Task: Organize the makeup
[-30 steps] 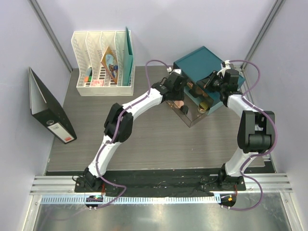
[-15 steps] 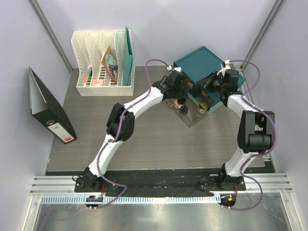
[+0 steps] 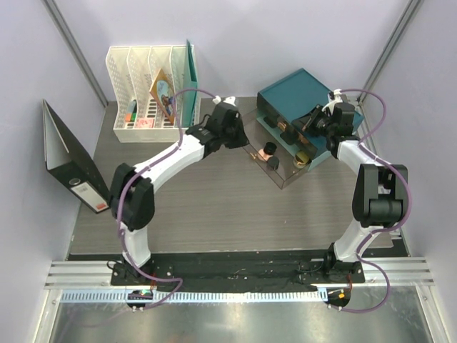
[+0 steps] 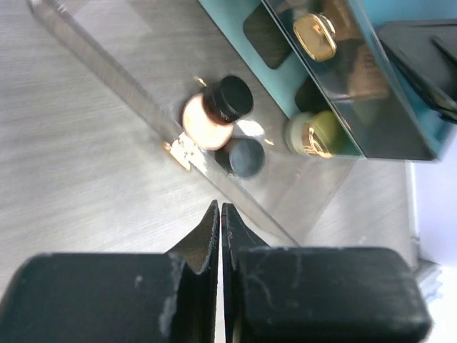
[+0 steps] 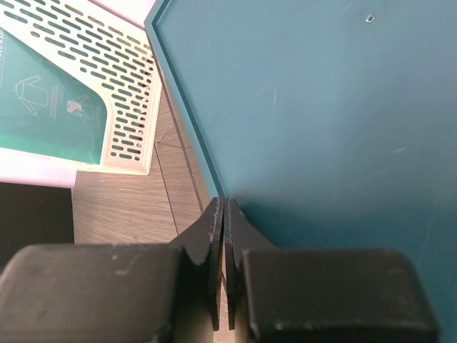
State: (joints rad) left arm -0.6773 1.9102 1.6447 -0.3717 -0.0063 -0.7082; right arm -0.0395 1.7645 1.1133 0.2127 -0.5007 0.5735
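A clear tray (image 3: 284, 177) (image 4: 128, 86) juts from the front of a teal box (image 3: 303, 93). In it lie a coral round compact (image 3: 267, 151) (image 4: 198, 125) with a black pot (image 4: 234, 98) leaning on it, and a second black pot (image 3: 273, 163) (image 4: 243, 157). A gold jar (image 3: 301, 158) (image 4: 314, 136) sits deeper in the box, and a gold handle is on the front of its closed upper drawer. My left gripper (image 3: 237, 136) (image 4: 218, 207) hangs shut and empty just left of the tray. My right gripper (image 3: 308, 121) (image 5: 220, 204) is shut on the edge of the teal lid (image 5: 321, 107).
A white file rack (image 3: 152, 93) (image 5: 107, 86) with papers and small stationery stands at the back left. A black binder (image 3: 71, 168) leans at the far left wall. Bare wood tabletop (image 3: 214, 207) lies in front of the tray.
My left arm has drawn back leftward out of the tray and its jaws have closed empty. The compact and black pots stay in the tray. The right arm has not moved.
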